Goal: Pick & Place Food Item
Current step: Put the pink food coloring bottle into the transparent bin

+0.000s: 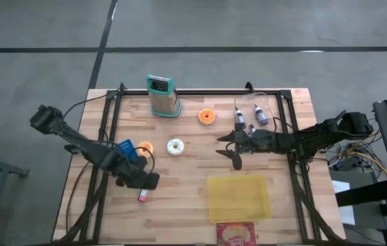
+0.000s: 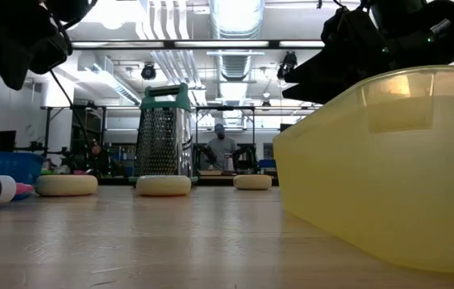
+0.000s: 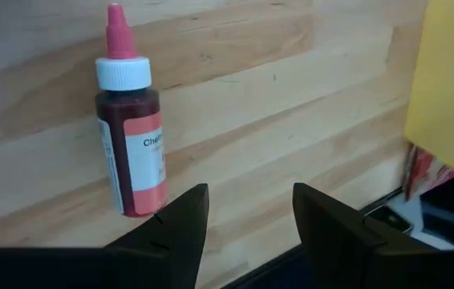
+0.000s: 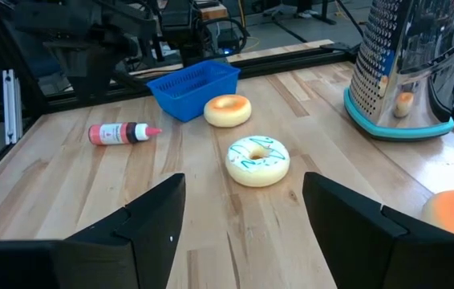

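A white donut with teal icing (image 1: pixel 175 146) lies on the table's middle; it also shows in the right wrist view (image 4: pixel 257 159). A yellow-glazed donut (image 1: pixel 145 147) lies beside a blue basket (image 1: pixel 126 149). An orange donut (image 1: pixel 207 117) lies farther back. My right gripper (image 1: pixel 226 150) is open and empty, right of the white donut, its fingers (image 4: pixel 155 221) pointing at it. My left gripper (image 1: pixel 151 182) is open and empty, well above the table's near left. A red bottle with a pink cap (image 3: pixel 131 136) lies on its side below it.
A metal grater with a teal base (image 1: pixel 163 97) stands at the back. Three small bottles (image 1: pixel 248 116) lie behind my right gripper. A yellow plastic container (image 1: pixel 239 197) sits at the near right, with a red packet (image 1: pixel 236 234) at the table's near edge.
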### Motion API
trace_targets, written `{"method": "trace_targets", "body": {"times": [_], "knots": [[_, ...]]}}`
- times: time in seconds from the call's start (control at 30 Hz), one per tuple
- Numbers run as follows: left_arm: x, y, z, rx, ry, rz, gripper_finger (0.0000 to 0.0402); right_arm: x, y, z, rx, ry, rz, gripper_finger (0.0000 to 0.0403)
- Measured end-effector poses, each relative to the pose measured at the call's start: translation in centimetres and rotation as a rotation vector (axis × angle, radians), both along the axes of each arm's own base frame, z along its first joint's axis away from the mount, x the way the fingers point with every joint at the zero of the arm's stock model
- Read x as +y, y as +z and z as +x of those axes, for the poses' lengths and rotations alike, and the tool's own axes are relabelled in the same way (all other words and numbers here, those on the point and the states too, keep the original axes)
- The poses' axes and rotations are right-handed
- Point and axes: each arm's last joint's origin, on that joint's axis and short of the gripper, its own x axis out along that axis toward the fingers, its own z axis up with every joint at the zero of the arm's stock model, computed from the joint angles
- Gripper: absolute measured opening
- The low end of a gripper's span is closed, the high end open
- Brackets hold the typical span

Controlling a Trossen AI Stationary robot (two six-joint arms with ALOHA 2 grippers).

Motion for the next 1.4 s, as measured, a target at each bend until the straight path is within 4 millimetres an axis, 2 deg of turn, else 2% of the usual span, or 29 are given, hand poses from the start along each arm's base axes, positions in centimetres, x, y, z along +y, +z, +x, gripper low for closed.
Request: {"method": "trace_targets", "body": {"times": [0.27,0.43,0.83,0.97,1.1,1.3,1.4], "knots": [[-0.1,-0.2,-0.3,0.007,-0.071,0.043,0.0188,0.0,0.0,0.0,0.000,0.000,0.000,0.0256],[0.3,-0.5,-0.5,0.016,-0.012,0.118,0.0188,0.0,0.0,0.0,0.000,0.000,0.000,0.0250],[0.5,-0.7,-0.8,0.026,-0.048,0.174,0.0188,0.0,0.0,0.0,0.001,0.000,0.000,0.0254],[0.5,-1.0,-0.8,0.070,0.034,0.141,0.0188,0.0,0.0,0.0,0.001,0.000,0.000,0.0256],[0.2,-1.5,-0.6,0.126,0.031,0.097,0.0188,0.0,0.0,0.0,0.001,0.000,0.000,0.0251],[-0.6,-3.4,-0.2,0.295,0.023,-0.003,0.0187,0.0,0.0,0.0,0.001,0.000,0.000,0.0247],[-1.0,-4.3,0.4,0.316,0.017,-0.011,0.0184,0.0,0.0,0.0,0.001,0.000,0.000,0.0249]]}}
